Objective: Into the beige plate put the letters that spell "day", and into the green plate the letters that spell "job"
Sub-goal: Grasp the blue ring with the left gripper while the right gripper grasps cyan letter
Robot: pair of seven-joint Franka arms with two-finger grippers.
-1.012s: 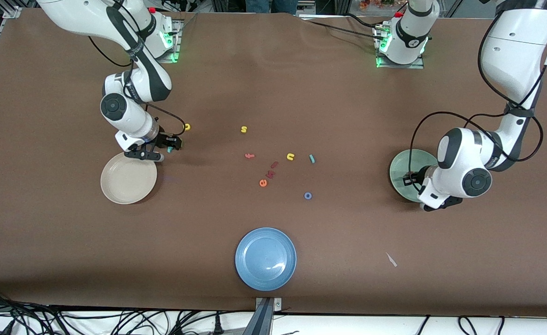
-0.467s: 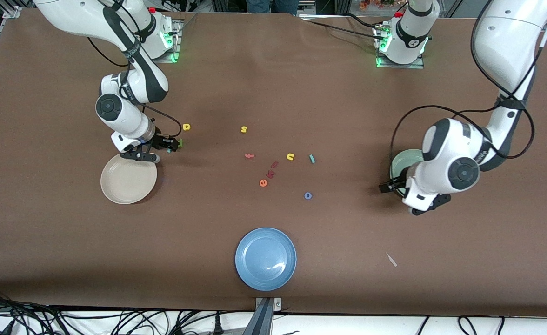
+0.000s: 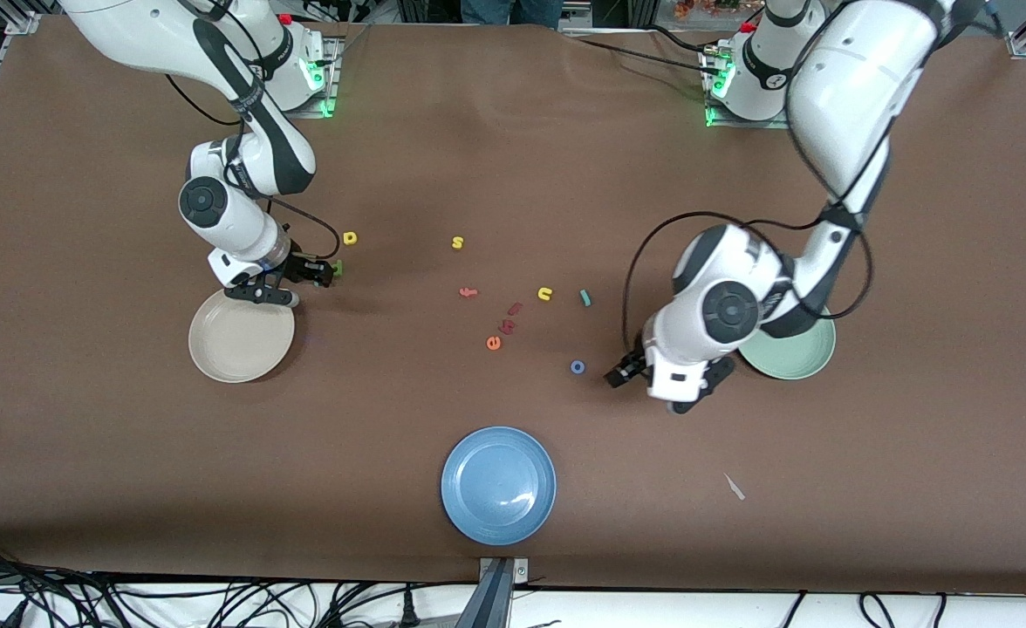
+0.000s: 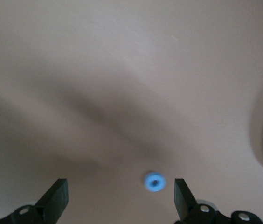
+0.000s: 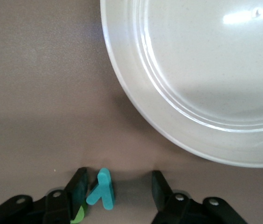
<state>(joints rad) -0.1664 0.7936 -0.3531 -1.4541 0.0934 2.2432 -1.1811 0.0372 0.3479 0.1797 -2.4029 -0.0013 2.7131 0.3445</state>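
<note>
My right gripper (image 3: 311, 284) is low at the table beside the beige plate (image 3: 241, 336), open around the teal y (image 5: 102, 189). The y leans on one finger and stands apart from the other. A green letter (image 3: 337, 266) lies just outside that finger. The yellow d (image 3: 350, 237) lies farther from the front camera. My left gripper (image 3: 644, 391) hangs open next to the blue o (image 3: 577, 366). In the left wrist view the o (image 4: 155, 181) shows between the fingers, closer to one. A teal piece (image 3: 584, 298) lies mid-table. The green plate (image 3: 792, 353) is partly hidden by the left arm.
A blue plate (image 3: 498, 484) sits near the front edge. Mid-table lie a yellow s (image 3: 457, 242), a yellow u (image 3: 545, 294), a red f (image 3: 468, 292), two small reddish pieces (image 3: 510, 317) and an orange e (image 3: 494, 343). A pale scrap (image 3: 734, 487) lies toward the left arm's end.
The left arm has swung from over the green plate toward mid-table, nearing the blue o. The right gripper shifted slightly and its fingers have narrowed around the teal y.
</note>
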